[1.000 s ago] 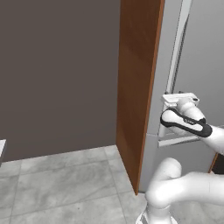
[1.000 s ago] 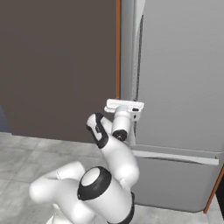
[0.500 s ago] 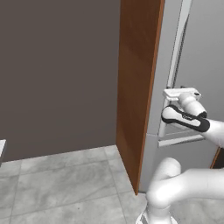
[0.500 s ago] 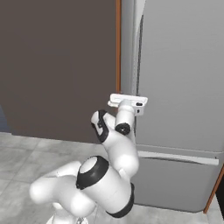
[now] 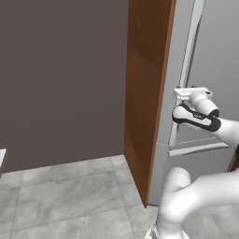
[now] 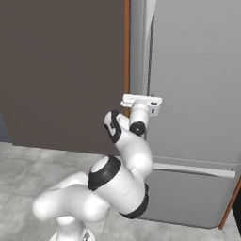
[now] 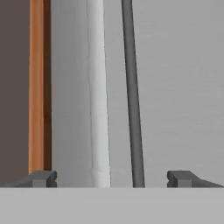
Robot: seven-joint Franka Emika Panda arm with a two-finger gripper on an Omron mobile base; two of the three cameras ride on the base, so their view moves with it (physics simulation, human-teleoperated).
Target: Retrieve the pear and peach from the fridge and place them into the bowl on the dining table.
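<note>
**Gripper spread at the fridge handle, door closed**

The fridge (image 6: 197, 94) stands shut, its light-grey door face filling the right part of both base views, with the lower drawer (image 6: 188, 197) below a pale horizontal seam. The long vertical handle (image 7: 98, 96) runs down the door near its left edge; in the hand view it appears as a pale bar with a dark line just to its right.

The gripper (image 7: 111, 177) faces the door at about mid-height of the handle. Its two fingertips (image 7: 41, 178) stand wide apart, one on either side of the handle, which lies between them closer to the left tip. Contact between fingers and handle cannot be confirmed.

A tall orange-brown wooden panel (image 5: 147, 93) stands just beside the fridge on its left. Beyond it is a dark grey-brown wall (image 5: 60, 79), and a grey marbled tile floor (image 5: 65, 196) lies below.
</note>
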